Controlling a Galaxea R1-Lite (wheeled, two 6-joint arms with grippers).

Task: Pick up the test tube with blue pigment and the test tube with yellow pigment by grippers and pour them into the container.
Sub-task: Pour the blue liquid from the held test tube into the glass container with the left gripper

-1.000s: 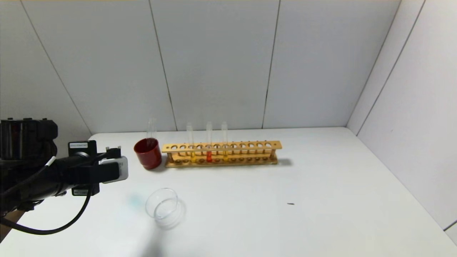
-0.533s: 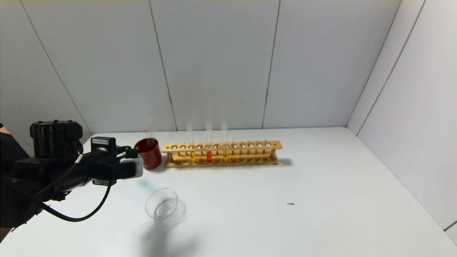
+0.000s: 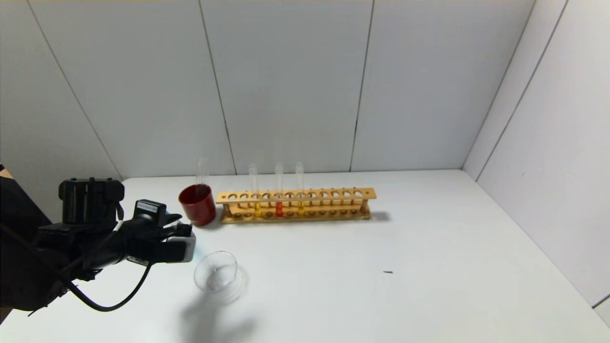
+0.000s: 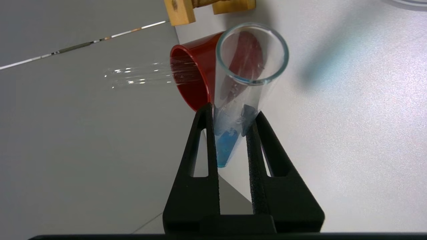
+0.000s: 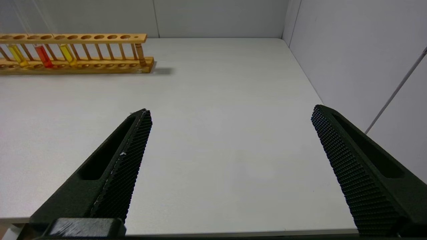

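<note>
Mostly hidden: blue tube (image 4: 245,83) pinched by left end effector (image 4: 230,116); right end effector (image 5: 230,133) spread.

The test tube with blue pigment (image 4: 245,86) is barely discernible in the head view — seemingly hidden beyond the left gripper (image 3: 183,247).

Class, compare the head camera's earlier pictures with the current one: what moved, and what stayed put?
The left pincer, shut on the test tube with blue pigment, travelled rightward and then lower, ending beside the container. The container, red cup and wooden rack with its yellow and red-orange tubes stayed in place. The right pincer is out of the head view.
</note>
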